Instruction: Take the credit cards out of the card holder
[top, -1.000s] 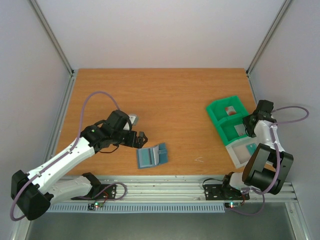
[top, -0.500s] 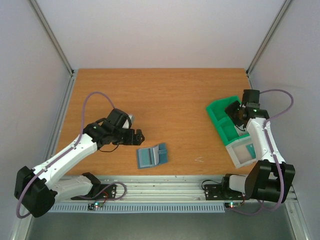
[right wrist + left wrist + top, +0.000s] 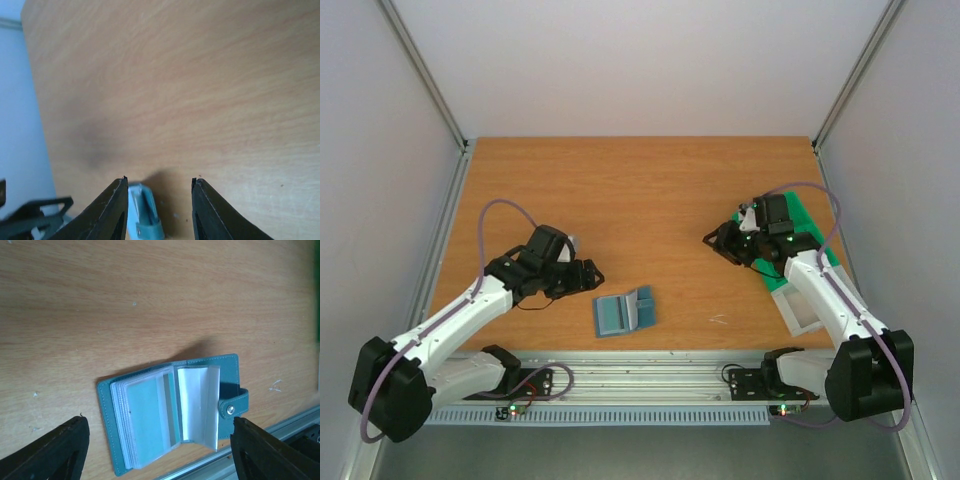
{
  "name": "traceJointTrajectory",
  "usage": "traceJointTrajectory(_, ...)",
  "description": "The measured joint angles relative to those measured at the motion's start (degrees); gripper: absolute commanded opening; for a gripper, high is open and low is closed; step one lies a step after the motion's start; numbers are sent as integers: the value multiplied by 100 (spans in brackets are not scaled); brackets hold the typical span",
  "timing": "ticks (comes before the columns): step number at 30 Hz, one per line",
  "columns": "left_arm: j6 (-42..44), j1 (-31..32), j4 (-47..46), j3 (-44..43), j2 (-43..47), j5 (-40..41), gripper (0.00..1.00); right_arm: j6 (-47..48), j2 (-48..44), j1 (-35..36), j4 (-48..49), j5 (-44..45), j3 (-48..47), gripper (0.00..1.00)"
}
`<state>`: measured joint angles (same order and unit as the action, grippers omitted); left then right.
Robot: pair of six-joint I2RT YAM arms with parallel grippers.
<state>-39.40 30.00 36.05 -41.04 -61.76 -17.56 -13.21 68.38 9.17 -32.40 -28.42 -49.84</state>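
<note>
From above: the right hand (image 3: 717,241), over the green bin (image 3: 803,208) a second ago, has swung out across the bare wooden surface (image 3: 650,180) toward the card holder (image 3: 623,313). The holder lies spread open near the left hand (image 3: 590,275) and has not moved.

Left wrist view: this hand's jaws stand wide apart and empty, framing the holder. Its clear sleeves are fanned up, and whether cards remain inside cannot be told.

Right wrist view: jaws partly open, holding nothing, the holder partly visible between them at the bottom edge. Another extraction looks likely. Plain pale walls enclose the surface.
</note>
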Motion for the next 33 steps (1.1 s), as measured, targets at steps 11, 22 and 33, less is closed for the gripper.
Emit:
traceJointTrajectory(11,-522,-74,-1207,833,-358,-302,50,-59,42,1344,444,-225,278,34)
traceJointTrajectory(22,-846,-74,-2188,1410,-575,-743,47,-468,809,3285,1106,57,192,32)
traceJointTrajectory(33,-970,-74,-2564,1744,-570,-909,48,-614,1799,3860,1467,293,-66,26)
